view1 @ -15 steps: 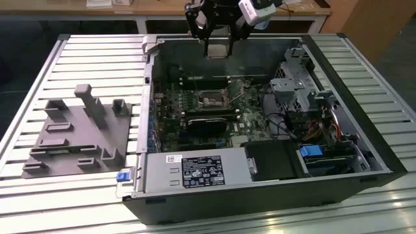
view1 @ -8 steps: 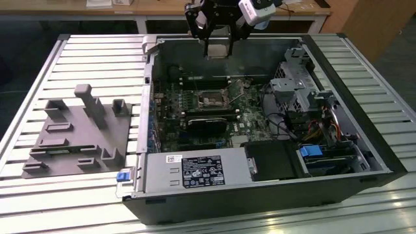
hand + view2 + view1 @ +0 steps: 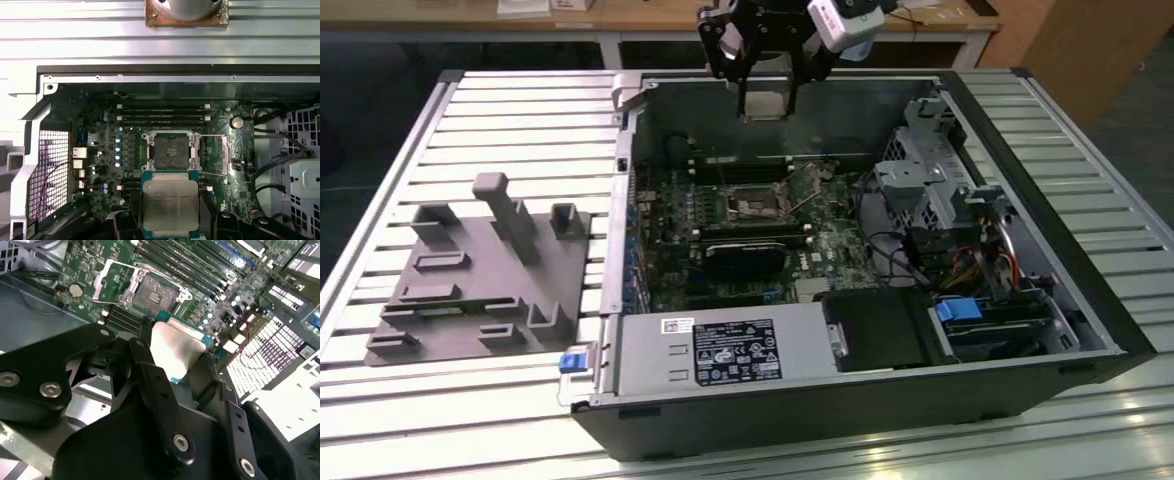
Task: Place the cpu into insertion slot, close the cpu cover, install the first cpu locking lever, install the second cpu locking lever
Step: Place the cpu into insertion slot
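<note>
End effector (image 3: 769,105) pinching cpu (image 3: 170,202) by edges, metal top up, well above bare insertion slot (image 3: 169,151), roughly aligned for seating.

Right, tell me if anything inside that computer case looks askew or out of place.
Nothing stands out. The chip sits square in the jaws, above the board. The socket is bare, its cover swung open to one side. No loose parts or damage show.
</note>
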Controlling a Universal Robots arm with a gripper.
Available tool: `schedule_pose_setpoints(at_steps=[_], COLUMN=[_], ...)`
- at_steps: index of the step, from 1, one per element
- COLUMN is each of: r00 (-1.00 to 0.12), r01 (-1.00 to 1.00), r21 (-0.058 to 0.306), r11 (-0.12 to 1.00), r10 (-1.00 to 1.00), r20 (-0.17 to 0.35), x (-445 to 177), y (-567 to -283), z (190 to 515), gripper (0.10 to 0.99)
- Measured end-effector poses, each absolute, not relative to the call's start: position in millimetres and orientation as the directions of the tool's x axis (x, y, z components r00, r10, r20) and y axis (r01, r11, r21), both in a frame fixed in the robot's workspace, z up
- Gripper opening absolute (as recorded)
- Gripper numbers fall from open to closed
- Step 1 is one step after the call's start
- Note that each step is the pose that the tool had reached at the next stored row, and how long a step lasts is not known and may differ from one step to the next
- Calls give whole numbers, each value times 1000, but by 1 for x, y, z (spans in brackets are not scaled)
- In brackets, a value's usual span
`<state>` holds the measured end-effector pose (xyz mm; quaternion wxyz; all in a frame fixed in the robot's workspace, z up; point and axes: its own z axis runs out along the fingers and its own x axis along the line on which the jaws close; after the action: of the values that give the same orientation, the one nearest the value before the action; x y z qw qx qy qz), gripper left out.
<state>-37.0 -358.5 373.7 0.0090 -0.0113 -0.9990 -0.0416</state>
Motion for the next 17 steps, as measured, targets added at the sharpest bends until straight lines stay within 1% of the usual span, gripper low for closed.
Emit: schedule_pose_setpoints(at_steps=[5,17], r00=[-1000,-999], r01=[23,32], r21=[82,81], r11=[996,996], r10=[21,31], r20=[19,19], x=[-37,-37], y=[-358,-358], z=[372,351], gripper=[537,537])
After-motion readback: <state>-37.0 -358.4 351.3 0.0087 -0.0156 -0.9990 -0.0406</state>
